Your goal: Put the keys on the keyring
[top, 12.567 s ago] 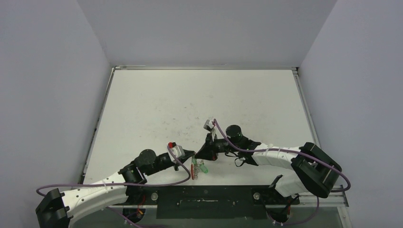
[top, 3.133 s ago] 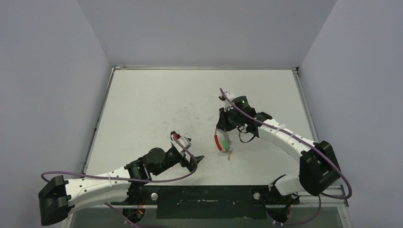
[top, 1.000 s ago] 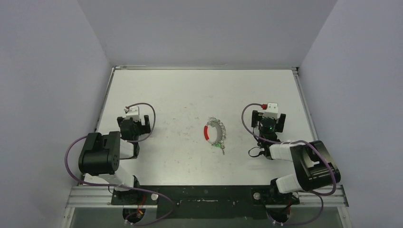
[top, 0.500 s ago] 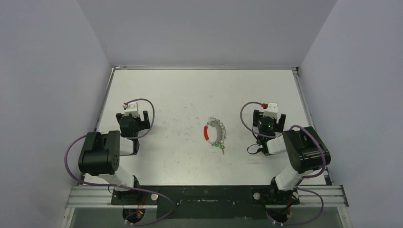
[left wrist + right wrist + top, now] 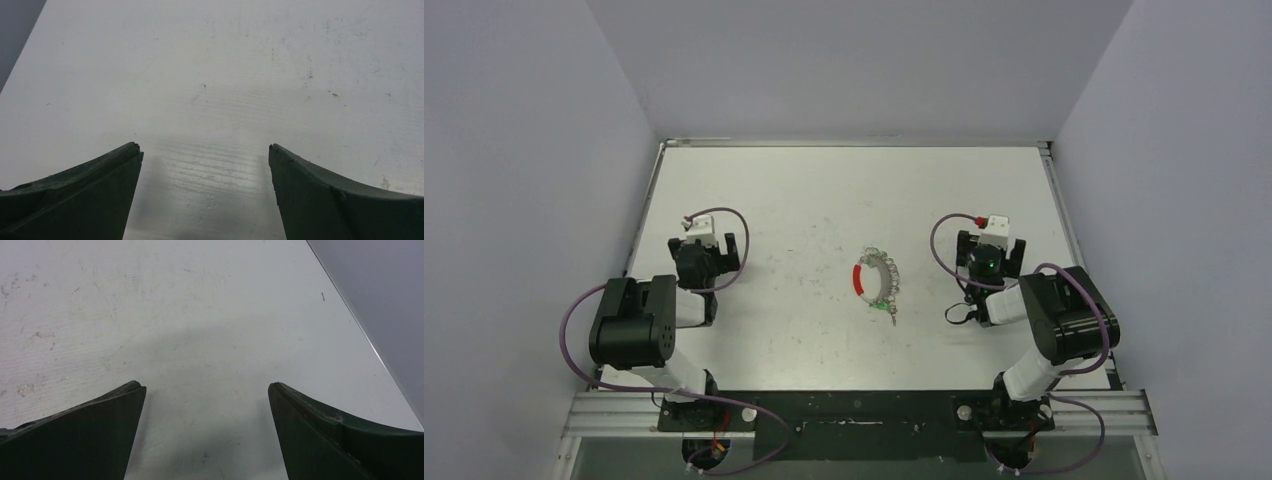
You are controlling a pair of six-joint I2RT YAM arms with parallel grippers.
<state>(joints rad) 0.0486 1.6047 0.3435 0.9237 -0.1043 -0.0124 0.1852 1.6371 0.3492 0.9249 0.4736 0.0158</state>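
Now left hand (image 5: 204, 146) and right hand (image 5: 206, 385), both spread empty, have withdrawn from keyring (image 5: 858, 280), keys (image 5: 884, 303) seemingly attached.

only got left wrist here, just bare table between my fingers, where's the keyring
observer: the keyring lies flat in the middle of the table, nothing holding it
operator: and the keys
observer: the keys, with their green tag, lie at the ring's near edge; threaded on or not, I cannot tell
operator: right gripper busy
observer: no, the right gripper is open and empty, off to the ring's right
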